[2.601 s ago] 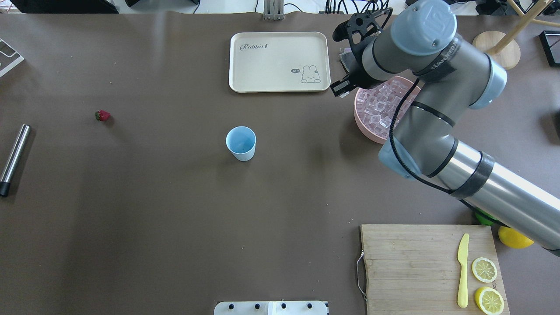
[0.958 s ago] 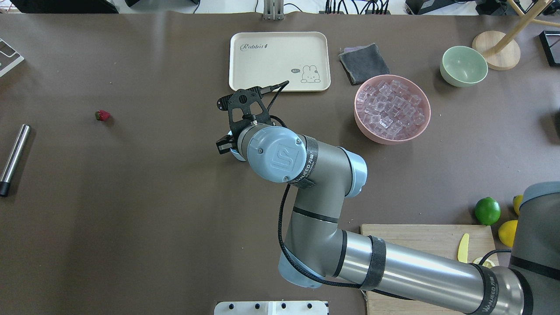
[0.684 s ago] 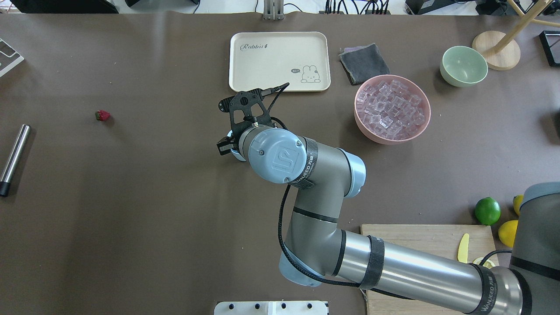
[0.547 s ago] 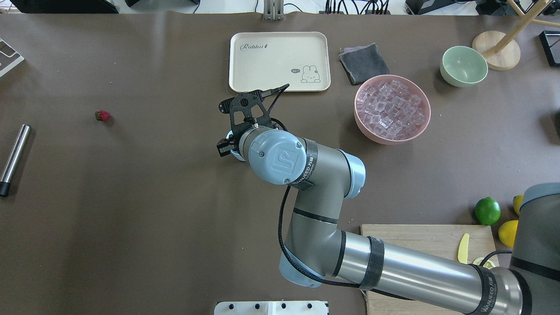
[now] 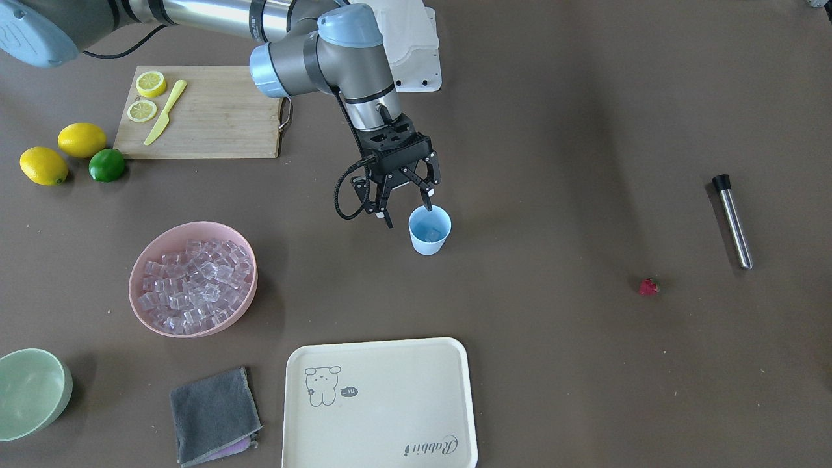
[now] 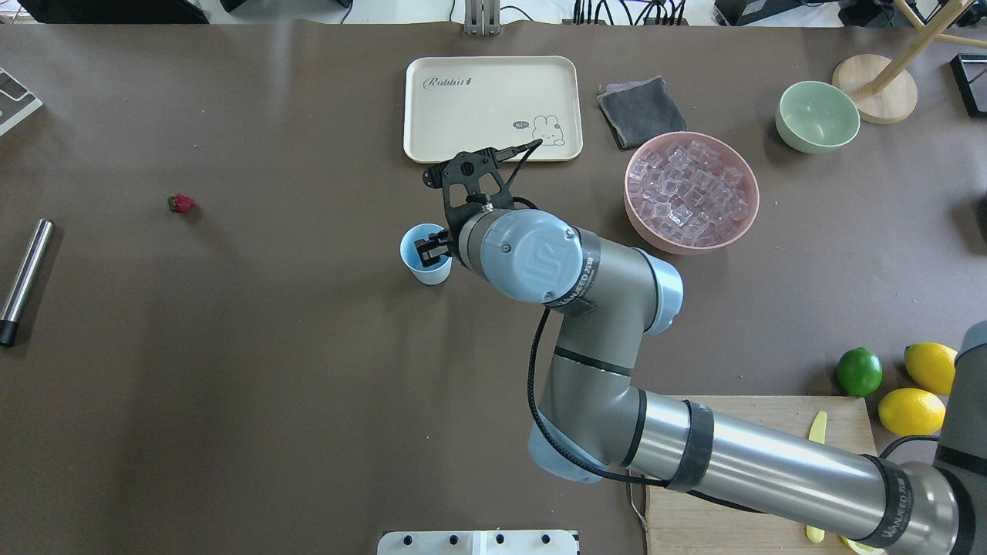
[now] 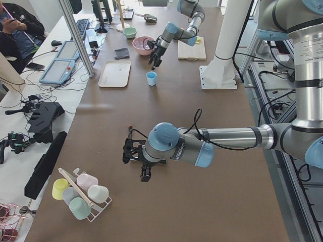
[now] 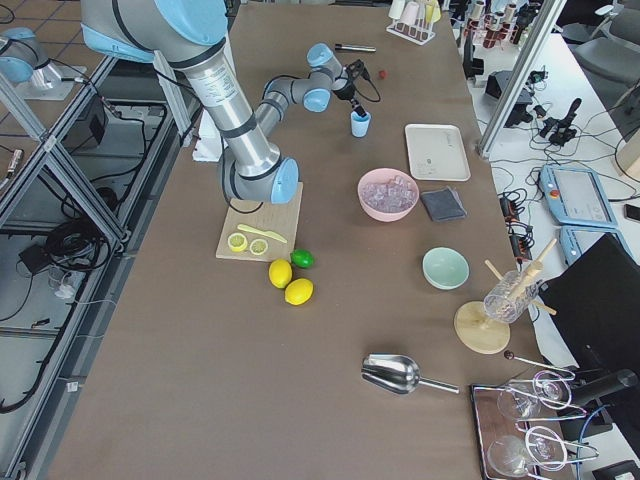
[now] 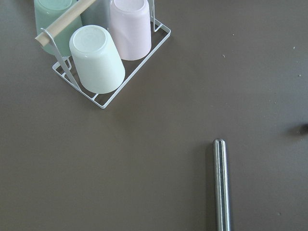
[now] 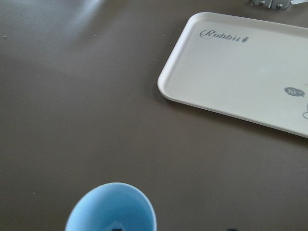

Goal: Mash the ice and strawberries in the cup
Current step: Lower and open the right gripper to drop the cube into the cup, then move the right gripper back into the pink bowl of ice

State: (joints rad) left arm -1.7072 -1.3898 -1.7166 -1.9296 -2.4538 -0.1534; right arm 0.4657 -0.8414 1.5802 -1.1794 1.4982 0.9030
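Note:
The light-blue cup [image 6: 423,271] stands upright mid-table, also in the front view [image 5: 429,242] and at the bottom of the right wrist view [image 10: 110,209]. My right gripper [image 5: 408,212] hangs just above its rim, open, with nothing between its fingers [image 6: 428,248]. A pale glassy piece seems to lie inside the cup. The ice [image 6: 690,191] fills a pink bowl [image 5: 140,260]. A single strawberry [image 6: 180,203] lies alone on the table, far from the cup. My left gripper [image 7: 132,160] hovers over the table's far left end; it is open.
A metal rod [image 6: 25,271] lies beyond the strawberry. Behind the cup sits a cream tray [image 6: 493,108], with a grey cloth [image 6: 640,112] and green bowl [image 6: 816,116] to its right. A cutting board [image 5: 208,110], lemons and a lime [image 6: 859,371] are near the robot. A cup rack [image 9: 103,48] stands far left.
My right arm came from the ice bowl to the cup. In the last half second it shifted right and back, uncovering most of the cup.

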